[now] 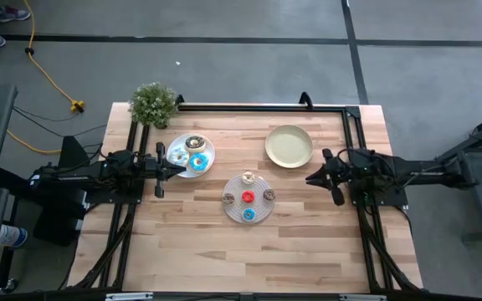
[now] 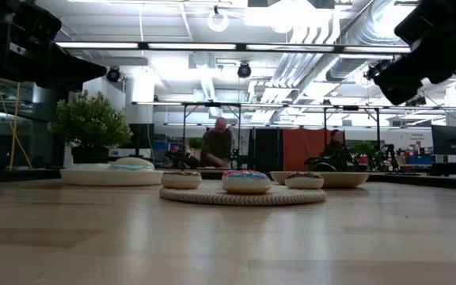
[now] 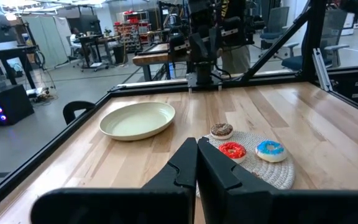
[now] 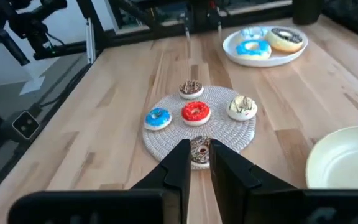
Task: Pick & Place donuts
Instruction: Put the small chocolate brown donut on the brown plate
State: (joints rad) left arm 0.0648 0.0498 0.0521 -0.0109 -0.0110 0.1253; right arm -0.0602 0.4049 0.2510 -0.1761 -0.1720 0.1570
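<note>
Surface (image 1: pixel 308 242): pale wood planks, dark frame round the far and side edges.
Mat (image 1: pixel 248 208): round, woven, mid-surface; carries five mini donuts.
Minis: red (image 4: pixel 196 112) in the middle, blue (image 4: pixel 158 118), cream (image 4: pixel 242 107) and two brown (image 4: pixel 191 89) ones around it, apart from one another.
White plate (image 1: pixel 207 155): left of the mat, holds larger donuts, a blue-iced one (image 1: pixel 197 163) and a dark one (image 1: pixel 194 143) among them.
Green plate (image 1: pixel 289 145): right of the mat's far side.
Left pincer (image 1: pixel 174 168): clenched, empty, beside the white plate.
Right pincer (image 1: pixel 312 178): fingers parted a crack, nothing between them, near the green plate, clear of the mat.
Plant (image 1: pixel 153 104): far left corner.
</note>
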